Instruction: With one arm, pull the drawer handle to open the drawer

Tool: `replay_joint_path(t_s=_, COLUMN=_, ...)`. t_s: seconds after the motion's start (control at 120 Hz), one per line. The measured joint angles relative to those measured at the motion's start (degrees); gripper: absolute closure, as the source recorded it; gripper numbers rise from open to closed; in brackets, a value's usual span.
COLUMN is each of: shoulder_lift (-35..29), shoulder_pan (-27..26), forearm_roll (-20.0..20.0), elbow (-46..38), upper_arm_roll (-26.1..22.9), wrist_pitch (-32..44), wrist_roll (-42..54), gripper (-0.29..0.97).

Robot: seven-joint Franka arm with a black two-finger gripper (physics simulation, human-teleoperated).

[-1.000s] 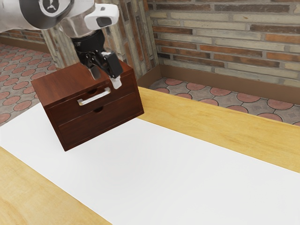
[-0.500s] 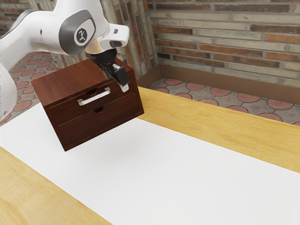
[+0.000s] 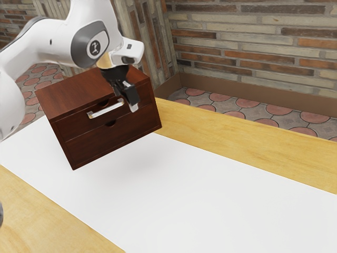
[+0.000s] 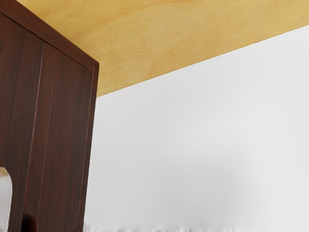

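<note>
Drawer (image 3: 73, 123) shut, contents hidden; claw (image 3: 131, 105) at handle (image 3: 107, 108).

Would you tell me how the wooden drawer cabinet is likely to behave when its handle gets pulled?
Probably rigid: the cabinet looks like solid wood. It rests on the smooth white surface, so it may slide instead of the drawer opening. Its low, wide box seems unlikely to tip.

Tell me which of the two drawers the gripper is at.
The upper drawer, the one with the pale bar handle; the gripper sits at that handle's end. The lower drawer carries no such bar.
</note>
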Motion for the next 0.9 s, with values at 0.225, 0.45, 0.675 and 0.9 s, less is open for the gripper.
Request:
replay_joint_path(t_s=0.225, shoulder_lift=0.9, shoulder_pan=0.4, forearm_roll=2.8, elbow=0.0, upper_arm_roll=0.0, wrist_pitch=-1.8, wrist_roll=-0.3, gripper=0.0)
replay_joint_path(t_s=0.45, shoulder_lift=2.0, shoulder_pan=1.6, forearm_roll=4.5, elbow=0.0, upper_arm_roll=0.0, wrist_pitch=-2.5, wrist_roll=-1.1, gripper=0.0)
replay_joint_path(t_s=0.675, shoulder_lift=2.6, shoulder_pan=2.2, forearm_roll=6.3, elbow=0.0, upper_arm_roll=0.0, wrist_pitch=-2.8, wrist_roll=-2.1, gripper=0.0)
replay_joint_path(t_s=0.9, shoulder_lift=2.5, shoulder_pan=1.6, forearm_roll=8.7, elbow=-0.1, upper_arm_roll=-0.1, wrist_pitch=-2.9, wrist_roll=-3.8, gripper=0.0)
